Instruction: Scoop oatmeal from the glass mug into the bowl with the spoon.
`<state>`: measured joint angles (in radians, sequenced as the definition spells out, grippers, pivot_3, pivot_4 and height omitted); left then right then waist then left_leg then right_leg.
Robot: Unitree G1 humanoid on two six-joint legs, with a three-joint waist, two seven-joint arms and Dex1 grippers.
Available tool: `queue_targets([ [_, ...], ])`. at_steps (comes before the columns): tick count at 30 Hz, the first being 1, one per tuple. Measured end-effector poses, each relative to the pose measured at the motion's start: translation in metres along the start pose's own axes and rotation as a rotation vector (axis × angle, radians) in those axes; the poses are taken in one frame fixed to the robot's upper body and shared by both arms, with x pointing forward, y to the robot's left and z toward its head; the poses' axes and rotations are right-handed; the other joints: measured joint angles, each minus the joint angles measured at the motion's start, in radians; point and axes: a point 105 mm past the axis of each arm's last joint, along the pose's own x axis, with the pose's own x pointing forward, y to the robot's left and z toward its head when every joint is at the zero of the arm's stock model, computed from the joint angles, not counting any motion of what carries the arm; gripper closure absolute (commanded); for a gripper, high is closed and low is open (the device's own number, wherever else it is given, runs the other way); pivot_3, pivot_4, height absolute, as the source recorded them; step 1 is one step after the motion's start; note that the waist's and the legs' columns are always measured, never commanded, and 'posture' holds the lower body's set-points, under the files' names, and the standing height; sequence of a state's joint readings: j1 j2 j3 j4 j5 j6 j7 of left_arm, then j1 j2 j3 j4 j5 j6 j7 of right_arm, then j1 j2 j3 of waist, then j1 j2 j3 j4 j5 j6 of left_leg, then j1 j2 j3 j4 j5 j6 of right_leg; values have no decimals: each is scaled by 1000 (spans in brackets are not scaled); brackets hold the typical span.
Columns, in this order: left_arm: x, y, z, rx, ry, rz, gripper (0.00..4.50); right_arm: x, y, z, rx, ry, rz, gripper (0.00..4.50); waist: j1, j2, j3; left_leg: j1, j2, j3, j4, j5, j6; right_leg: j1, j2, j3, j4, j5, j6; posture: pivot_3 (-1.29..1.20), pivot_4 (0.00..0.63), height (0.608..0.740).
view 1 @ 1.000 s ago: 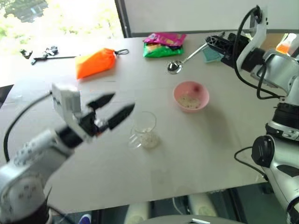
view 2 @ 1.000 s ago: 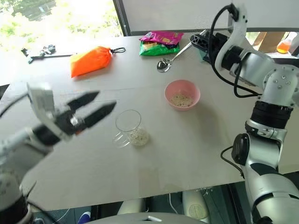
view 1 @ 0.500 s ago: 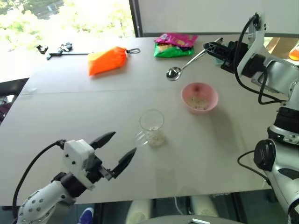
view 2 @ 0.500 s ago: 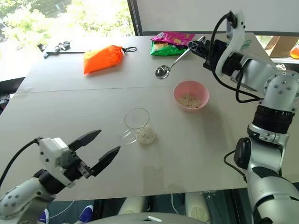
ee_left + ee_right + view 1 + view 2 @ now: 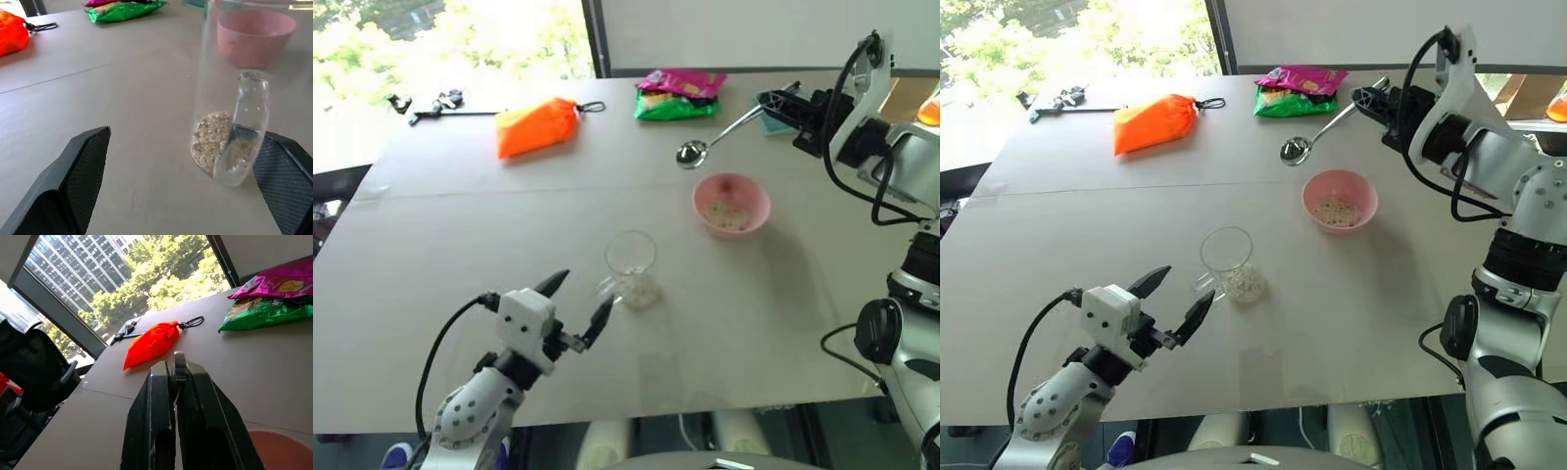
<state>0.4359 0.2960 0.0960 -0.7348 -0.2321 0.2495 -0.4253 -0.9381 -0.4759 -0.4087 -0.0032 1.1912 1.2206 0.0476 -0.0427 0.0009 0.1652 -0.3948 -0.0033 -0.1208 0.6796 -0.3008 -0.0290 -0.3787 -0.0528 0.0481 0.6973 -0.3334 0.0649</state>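
Spoon (image 5: 1317,129) pinched in the right gripper (image 5: 1368,98), upper right; left gripper (image 5: 1175,298), fingers spread, should steady the glass mug (image 5: 1227,264) mid-frame.

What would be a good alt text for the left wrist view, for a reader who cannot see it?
A clear glass mug with oatmeal at its bottom stands on a table, its handle toward the camera, ahead of the open left gripper. Behind it sits the pink bowl.

Beige table (image 5: 1351,294), seam across; bright window (image 5: 450,39) at 11 o'clock (trees, towers outside), white wall (image 5: 724,29) at 1, black chair (image 5: 34,372).
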Motion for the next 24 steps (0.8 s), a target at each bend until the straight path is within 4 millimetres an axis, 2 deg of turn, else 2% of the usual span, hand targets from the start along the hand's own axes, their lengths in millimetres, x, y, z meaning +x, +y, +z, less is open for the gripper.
queue_targets([
  [7, 0, 6, -4, -17, 2, 74, 29, -1, -1, 1, -4, -1, -6, 4500, 0, 0, 0, 0, 0, 0, 0, 0, 0, 0, 0, 0, 0, 0, 0, 0, 150, 740],
  [16, 0, 37, -16, -4, -2, 253, 29, -2, -2, 0, -5, 1, -7, 4500, 0, 0, 0, 0, 0, 0, 0, 0, 0, 0, 0, 0, 0, 0, 0, 0, 150, 740],
  [24, 0, 37, -17, 6, -21, 246, 29, -2, -2, -1, -4, 6, -7, 4500, 1, 0, 0, 0, 0, 0, 0, 0, 0, 0, 0, -1, 0, 0, 0, 0, 150, 740],
])
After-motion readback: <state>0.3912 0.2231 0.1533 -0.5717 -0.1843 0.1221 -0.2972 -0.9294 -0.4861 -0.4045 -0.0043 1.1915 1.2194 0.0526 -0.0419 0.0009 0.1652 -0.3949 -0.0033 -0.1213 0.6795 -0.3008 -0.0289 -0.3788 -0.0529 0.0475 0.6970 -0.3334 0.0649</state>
